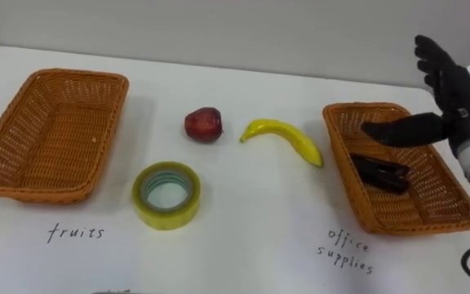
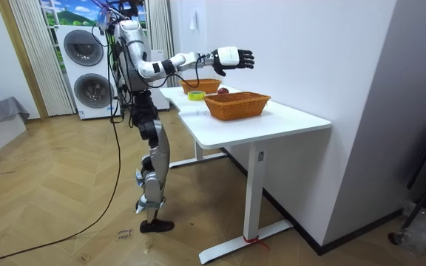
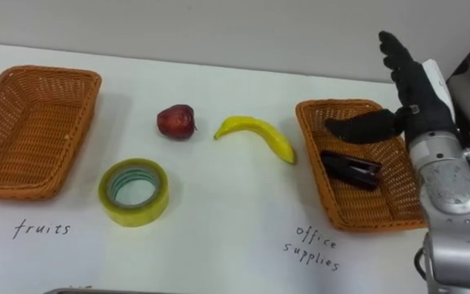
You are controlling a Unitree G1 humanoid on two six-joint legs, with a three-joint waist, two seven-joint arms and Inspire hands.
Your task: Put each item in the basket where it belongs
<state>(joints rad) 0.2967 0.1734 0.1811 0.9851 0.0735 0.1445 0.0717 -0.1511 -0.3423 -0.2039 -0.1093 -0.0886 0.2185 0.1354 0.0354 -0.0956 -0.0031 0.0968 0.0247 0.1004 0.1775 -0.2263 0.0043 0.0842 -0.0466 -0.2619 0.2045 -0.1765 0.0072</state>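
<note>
The right hand [image 1: 462, 98] hovers over the right basket [image 1: 431, 206], its fingers [image 1: 431, 59] straight and spread, with a black item [image 1: 379, 173] lying in the basket below it. On the worktop [image 1: 251, 237], the apple [image 1: 203, 125] and banana [image 1: 284, 137] lie between this basket and the left basket [image 1: 47, 131]. The tape roll [image 1: 166, 194] lies nearer.

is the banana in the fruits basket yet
No, the banana lies on the table beside the apple, outside the fruits basket.

Apple [image 1: 203, 125] left of banana [image 1: 284, 139], behind tape [image 1: 166, 219]
</note>
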